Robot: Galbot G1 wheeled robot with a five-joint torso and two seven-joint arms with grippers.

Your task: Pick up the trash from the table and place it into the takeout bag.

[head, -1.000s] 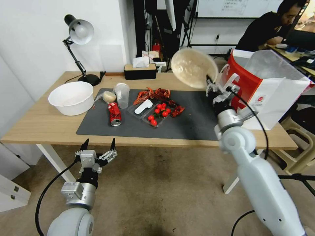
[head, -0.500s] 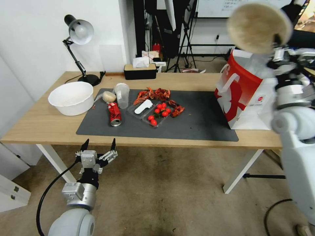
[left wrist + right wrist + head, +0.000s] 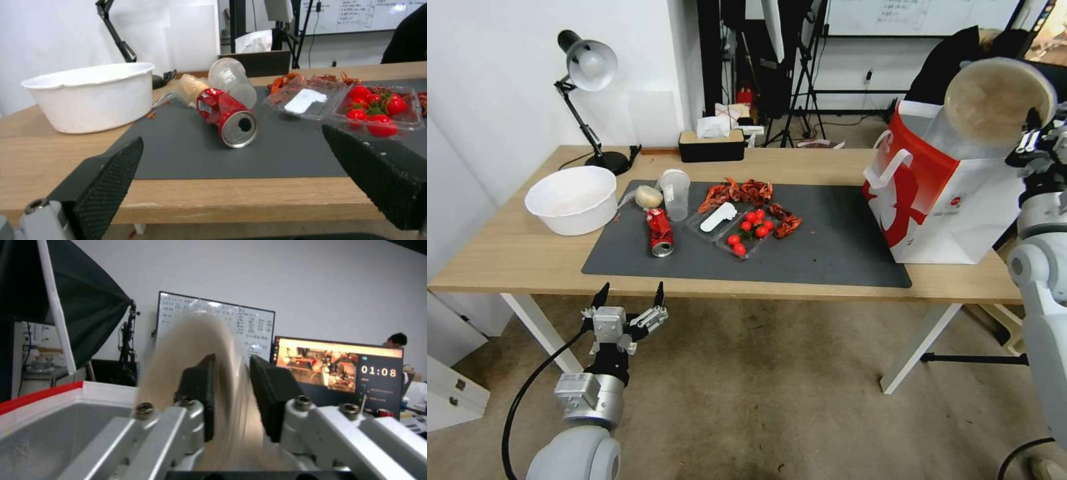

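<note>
My right gripper (image 3: 1032, 133) is letting go of the rim of the beige shallow bowl (image 3: 999, 99), on edge above the open top of the takeout bag (image 3: 944, 193) at the table's right end. In the right wrist view the bowl (image 3: 195, 373) comes free of the opening fingers (image 3: 200, 386) over the bag's white inside (image 3: 53, 426). On the dark mat lie a red soda can (image 3: 659, 231) on its side, a clear plastic cup (image 3: 675, 193) and a small beige lump (image 3: 648, 196). My left gripper (image 3: 629, 295) hangs open in front of the table's front edge.
A large white bowl (image 3: 572, 199) stands at the table's left (image 3: 507, 257). A clear tray of tomatoes (image 3: 748, 235) and red shells (image 3: 740, 191) lie mid-mat. A desk lamp (image 3: 587, 73) and a tissue box (image 3: 712, 143) stand at the back.
My right arm has swung the bowl from beside the bag up and over to the right, above the bag's opening. The left arm has stayed put.
</note>
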